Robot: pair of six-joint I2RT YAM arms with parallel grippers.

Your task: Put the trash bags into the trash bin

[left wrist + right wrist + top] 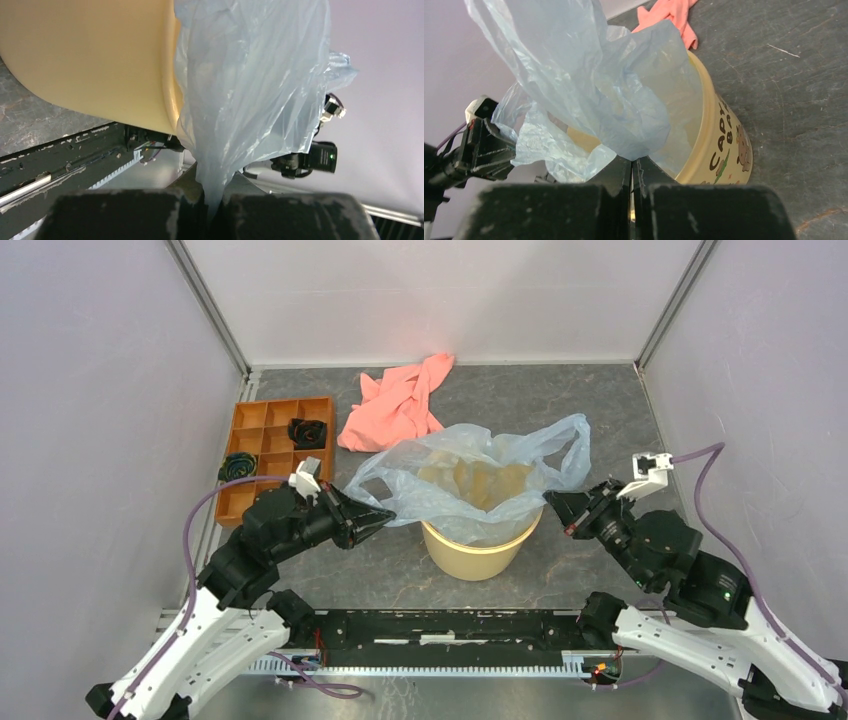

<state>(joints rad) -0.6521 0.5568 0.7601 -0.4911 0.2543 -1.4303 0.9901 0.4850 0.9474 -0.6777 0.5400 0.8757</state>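
Observation:
The trash bag (pixel 480 465), a thin pale blue film, is spread over the mouth of the cream trash bin (pixel 480 555) at the table's middle. Its two handle loops stretch out to the sides. My left gripper (pixel 388 514) is at the bin's left side, shut on the bag's left edge. In the left wrist view the film (pixel 250 90) runs down into the closed gripper (pixel 212 200) beside the bin wall (pixel 100 60). My right gripper (pixel 550 502) is at the bin's right rim, shut on the bag's right edge. The right wrist view shows the film (pixel 589 85) pinched at the gripper (pixel 631 165), over the bin (pixel 724 145).
A salmon-pink cloth (pixel 395 405) lies crumpled behind the bin. An orange compartmented tray (pixel 270 445) holding dark coiled items stands at the back left. White walls close in the table on three sides. The arms' black base rail (pixel 450 625) runs along the near edge.

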